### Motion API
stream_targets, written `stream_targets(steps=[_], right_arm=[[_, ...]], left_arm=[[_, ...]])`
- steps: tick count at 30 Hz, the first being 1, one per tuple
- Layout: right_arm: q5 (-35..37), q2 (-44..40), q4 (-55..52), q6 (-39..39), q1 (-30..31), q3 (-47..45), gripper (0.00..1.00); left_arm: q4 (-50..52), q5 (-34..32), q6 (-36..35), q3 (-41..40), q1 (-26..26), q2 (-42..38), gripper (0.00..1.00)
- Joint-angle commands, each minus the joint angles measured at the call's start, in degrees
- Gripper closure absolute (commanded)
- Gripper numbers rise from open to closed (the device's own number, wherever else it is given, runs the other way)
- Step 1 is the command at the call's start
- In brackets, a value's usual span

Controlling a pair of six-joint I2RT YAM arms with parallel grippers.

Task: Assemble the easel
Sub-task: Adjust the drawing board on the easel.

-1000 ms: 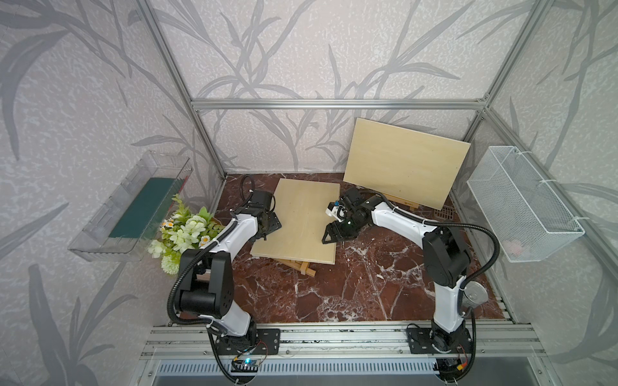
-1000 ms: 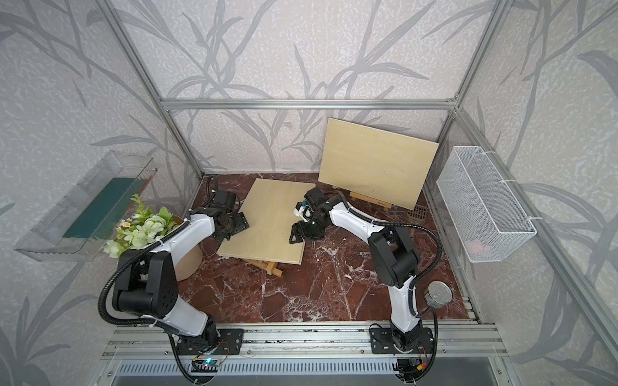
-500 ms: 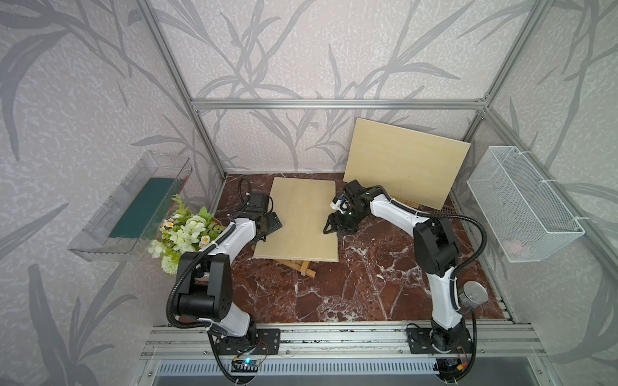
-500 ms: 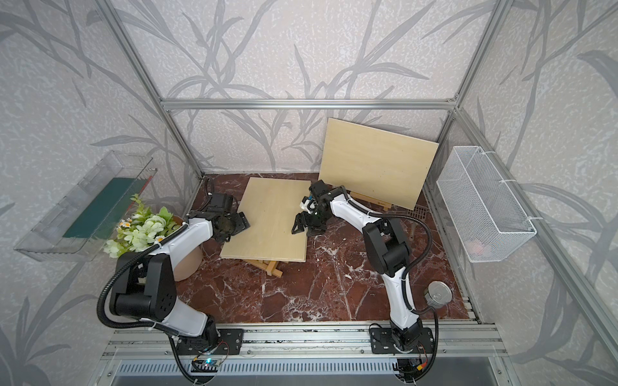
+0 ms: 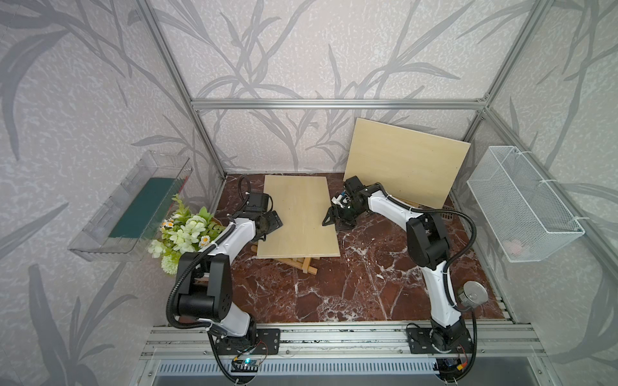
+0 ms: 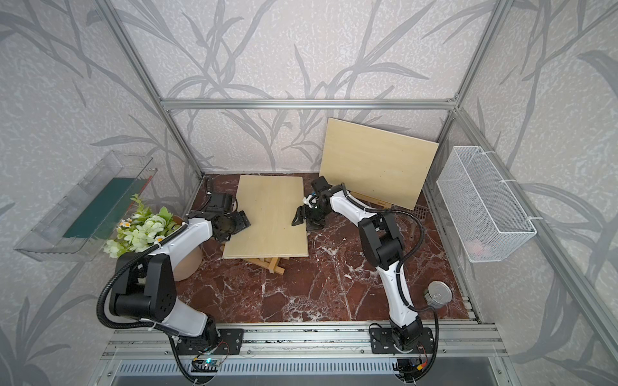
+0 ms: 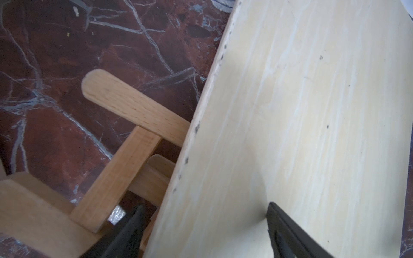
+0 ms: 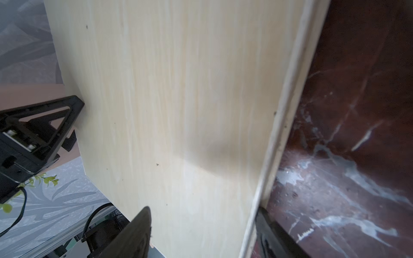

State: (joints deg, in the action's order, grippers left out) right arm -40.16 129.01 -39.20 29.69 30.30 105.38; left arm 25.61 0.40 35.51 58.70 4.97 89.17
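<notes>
A pale plywood board lies flat on the folded wooden easel frame, whose legs stick out under its near edge. My left gripper is open and straddles the board's left edge, one finger above and one below. At the right edge my right gripper is open the same way, with the board between its fingers. The left wrist view shows the frame's slats beside the board.
A second, larger board leans against the back right wall. Left of the floor stand a flower pot and a clear tray. At the right are a white wire basket and a metal tin.
The board has turned square to the floor and shifted toward the back. My right gripper has moved back along its right edge.
</notes>
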Motion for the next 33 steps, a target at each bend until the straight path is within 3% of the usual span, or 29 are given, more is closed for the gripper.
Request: stream_targets(steps=[1, 7, 18, 24, 33], right_arm=[[-14.0, 2.2, 9.6, -1.8, 6.5, 1.9, 0.29], [-13.5, 3.1, 8.0, -2.9, 6.7, 2.7, 0.29], [-11.0, 4.2, 4.2, -5.9, 6.7, 3.8, 0.3], [-9.7, 3.6, 2.8, -7.6, 6.7, 3.3, 0.3], [-6.8, -0.3, 2.8, -9.3, 6.5, 0.2, 0.3]], left_arm=[[3.6, 8.0, 0.6, 0.5, 2.6, 0.8, 0.12], [6.1, 7.2, -1.5, 0.9, -0.4, -0.6, 0.01], [5.6, 11.7, -0.3, -3.4, -9.3, -5.5, 0.01], [5.3, 7.6, -1.1, -3.8, -12.9, -8.0, 0.01], [1.0, -3.1, -3.1, -2.8, -13.0, -7.2, 0.01]])
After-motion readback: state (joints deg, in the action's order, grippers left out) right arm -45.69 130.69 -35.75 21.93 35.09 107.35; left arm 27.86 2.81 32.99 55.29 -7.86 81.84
